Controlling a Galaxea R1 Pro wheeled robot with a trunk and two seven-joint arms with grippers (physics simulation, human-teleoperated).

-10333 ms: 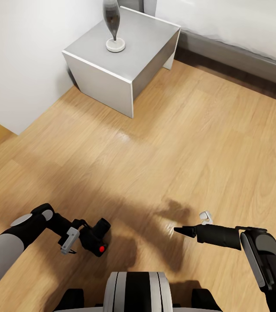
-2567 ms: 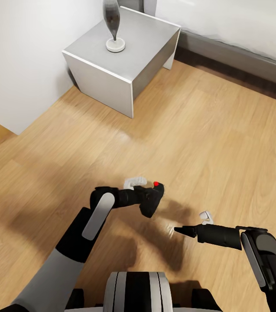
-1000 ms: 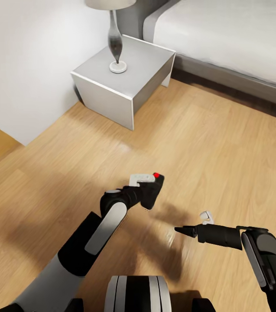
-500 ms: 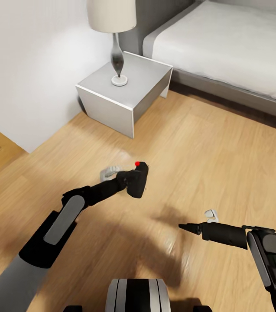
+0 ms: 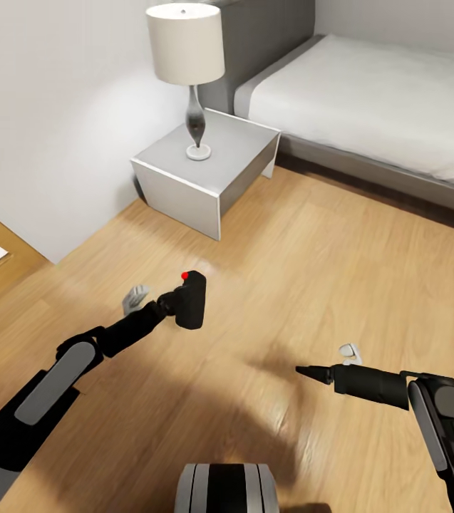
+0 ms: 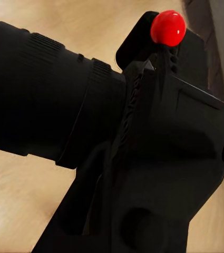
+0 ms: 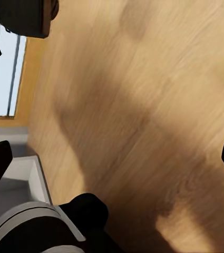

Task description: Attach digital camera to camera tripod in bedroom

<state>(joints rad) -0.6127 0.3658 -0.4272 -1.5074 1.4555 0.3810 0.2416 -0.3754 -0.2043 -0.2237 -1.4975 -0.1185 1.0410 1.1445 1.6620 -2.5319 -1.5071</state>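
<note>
Nearest, the right pincer (image 5: 303, 370) tapers to a black point over the glossy light wood plank floor (image 5: 341, 249); I cannot tell its state. The left pincer (image 5: 173, 305) clamps the chunky matte-black digital camera (image 5: 191, 301), ribbed lens, red dot on top. Beyond stand a boxy grey bedside table (image 5: 209, 167) and a grey bed (image 5: 369, 107).

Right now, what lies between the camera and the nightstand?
Head view: only bare wood floor between the camera and the nightstand.
</note>
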